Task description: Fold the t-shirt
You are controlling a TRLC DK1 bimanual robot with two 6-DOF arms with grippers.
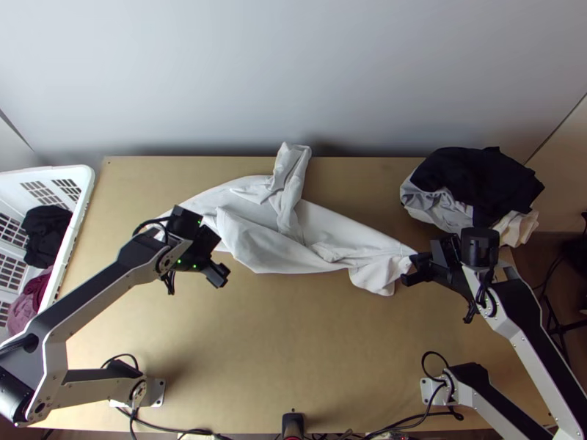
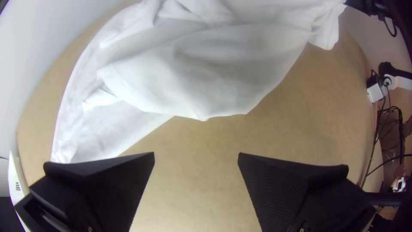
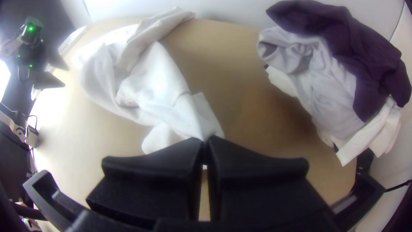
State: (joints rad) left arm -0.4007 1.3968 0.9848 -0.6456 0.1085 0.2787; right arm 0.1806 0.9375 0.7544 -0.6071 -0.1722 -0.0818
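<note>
In the top view, a white plastic basket (image 1: pixel 82 192) with slotted sides stands at the left edge of the desk (image 1: pixel 293 352), holding a black cloth (image 1: pixel 45 235) and, nearer the arms' bases, a dark red cloth (image 1: pixel 37 287). The t-shirt (image 1: pixel 253 246) is white and lies across the far half of the desk, loosely bunched into a long, uneven strip; one rolled part sticks up to the far edge, and creases gather toward its right end. The left gripper (image 1: pixel 220 257) is over the desk by the shirt's left part, its fingers apart, while the right gripper (image 1: pixel 412 269) is at the shirt's right end. Near the desk's far right corner sits a heap — a dark garment (image 1: pixel 477 183), a grey garment (image 1: pixel 431 207) and a cream cloth (image 1: pixel 517 229). The left wrist view gives the left gripper (image 2: pixel 196 157) wide apart, with the shirt beyond it: a smooth, rounded fold over a flatter layer that reaches out to one side. In the right wrist view, the right gripper (image 3: pixel 206 140) is clamped on the narrowed end of the t-shirt — from there the cloth widens into soft, twisted folds; the dark garment looks purple, lying over the grey one.
</note>
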